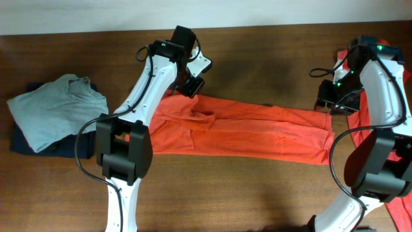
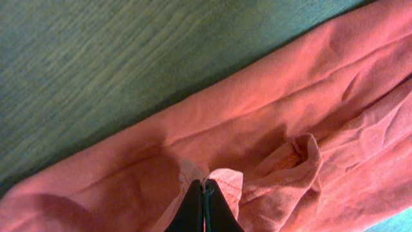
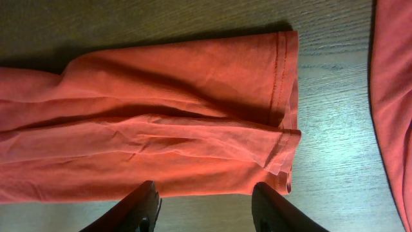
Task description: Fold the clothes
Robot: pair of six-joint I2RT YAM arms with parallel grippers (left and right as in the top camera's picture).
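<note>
Your left gripper (image 2: 204,193) has its fingers pressed together, pinching a small raised peak of the orange shirt (image 1: 244,129) near that shirt's left end, in from its far edge. Creases run outward from the pinch, with a rumpled fold just beside it.

Your right gripper (image 3: 206,206) has its fingers spread with nothing between them. It hangs at the shirt's opposite, stitched end, just off the cloth's edge.

The shirt lies as a long wrinkled band, folded lengthwise, across the wooden table (image 1: 257,51). Past its stitched end, with a strip of bare wood between, lies a second orange garment (image 3: 393,96). Well apart from the shirt's left end, a grey shirt (image 1: 55,109) rests on a dark blue garment (image 1: 26,145).
</note>
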